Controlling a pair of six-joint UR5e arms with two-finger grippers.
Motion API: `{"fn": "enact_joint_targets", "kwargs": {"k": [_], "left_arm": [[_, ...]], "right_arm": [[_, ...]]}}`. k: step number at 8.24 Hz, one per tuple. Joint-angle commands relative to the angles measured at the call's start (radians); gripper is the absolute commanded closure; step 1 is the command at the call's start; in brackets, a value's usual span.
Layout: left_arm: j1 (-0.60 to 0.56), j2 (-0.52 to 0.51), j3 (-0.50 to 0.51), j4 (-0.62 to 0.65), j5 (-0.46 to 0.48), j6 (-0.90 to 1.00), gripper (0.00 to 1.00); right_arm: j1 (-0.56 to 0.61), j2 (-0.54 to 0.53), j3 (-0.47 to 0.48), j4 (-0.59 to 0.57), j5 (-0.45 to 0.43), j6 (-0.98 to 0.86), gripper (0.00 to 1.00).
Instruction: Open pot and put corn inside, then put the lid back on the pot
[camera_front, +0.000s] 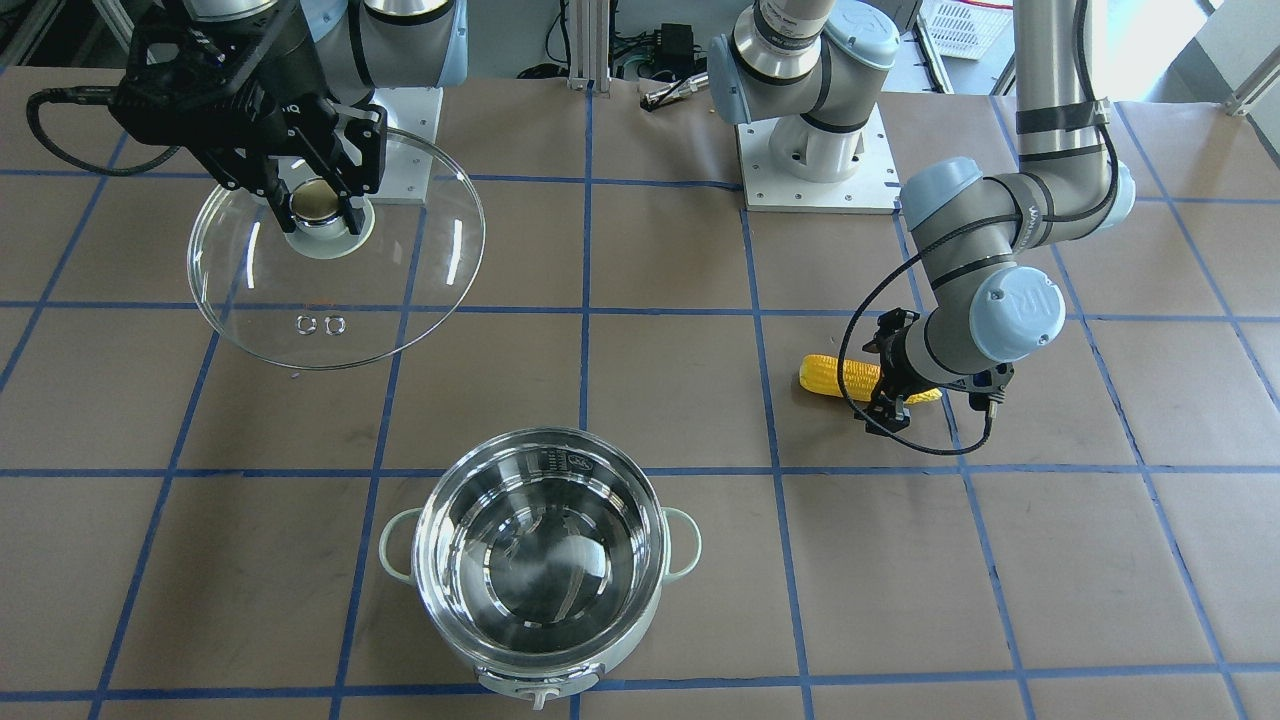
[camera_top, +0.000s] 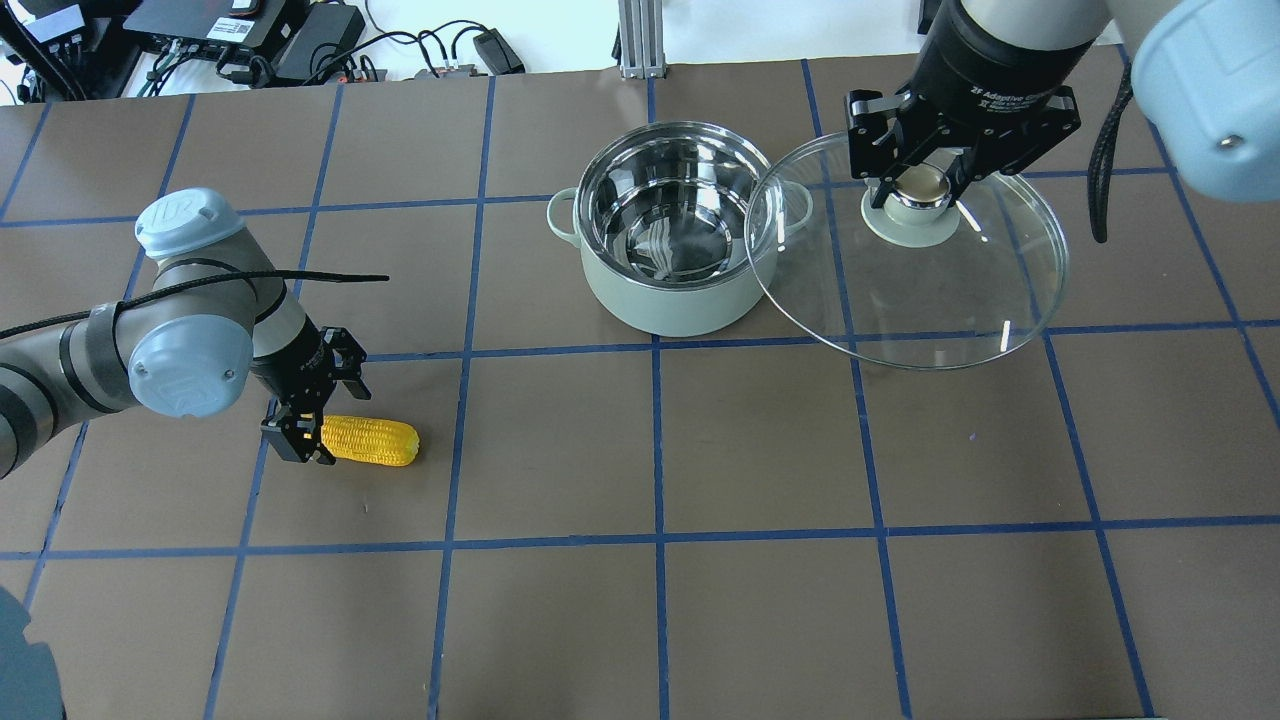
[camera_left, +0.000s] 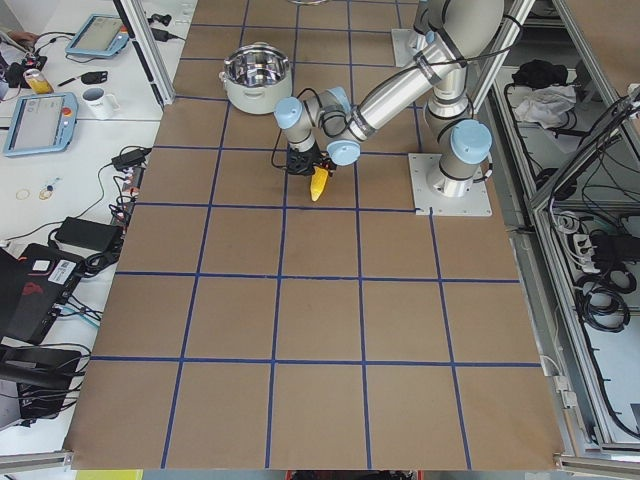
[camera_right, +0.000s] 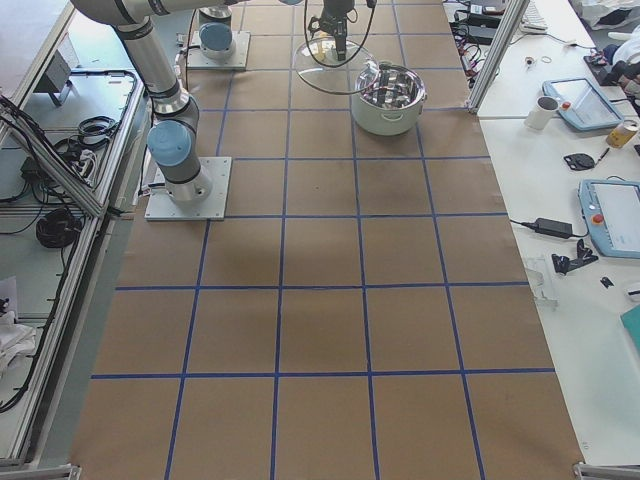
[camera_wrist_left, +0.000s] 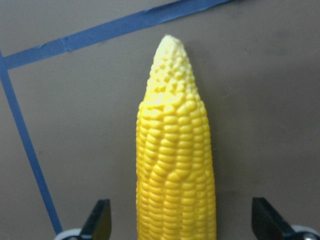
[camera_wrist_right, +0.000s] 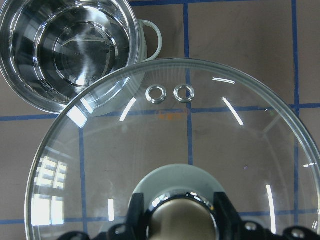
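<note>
The pot (camera_top: 670, 300) stands open on the table, its steel inside empty. My right gripper (camera_top: 922, 185) is shut on the knob of the clear glass lid (camera_top: 930, 290) and holds it tilted in the air beside the pot, overlapping the pot's rim in the overhead view. The right wrist view shows the lid (camera_wrist_right: 150, 150) with the pot (camera_wrist_right: 65, 45) below it. The yellow corn (camera_top: 375, 441) lies flat on the table. My left gripper (camera_top: 300, 440) is low over the corn's middle. In the left wrist view the corn (camera_wrist_left: 175, 165) lies between the wide-apart fingers (camera_wrist_left: 97, 222).
The table is brown paper with a blue tape grid. The two arm base plates (camera_front: 815, 170) (camera_front: 405, 130) stand at the robot's side. Cables and power bricks (camera_top: 300, 45) lie beyond the table's far edge.
</note>
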Motion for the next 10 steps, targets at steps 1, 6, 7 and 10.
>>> {"fn": "enact_joint_targets", "kwargs": {"k": [1, 6, 7, 10], "left_arm": [[-0.008, -0.004, 0.000, 0.001, 0.003, -0.007, 0.00], [-0.009, 0.002, 0.008, -0.038, 0.092, -0.050, 0.55], [-0.009, 0.004, 0.009, -0.045, 0.092, -0.072, 0.66], [-0.008, 0.031, 0.090, -0.168, 0.092, -0.068, 1.00]], "right_arm": [[0.000, 0.000, 0.001, 0.001, 0.000, 0.000, 0.82], [0.000, 0.000, 0.001, 0.001, 0.002, 0.000, 0.82], [0.000, 0.000, 0.001, 0.001, 0.000, 0.000, 0.82], [0.000, 0.000, 0.001, 0.001, 0.002, 0.000, 0.82]]}}
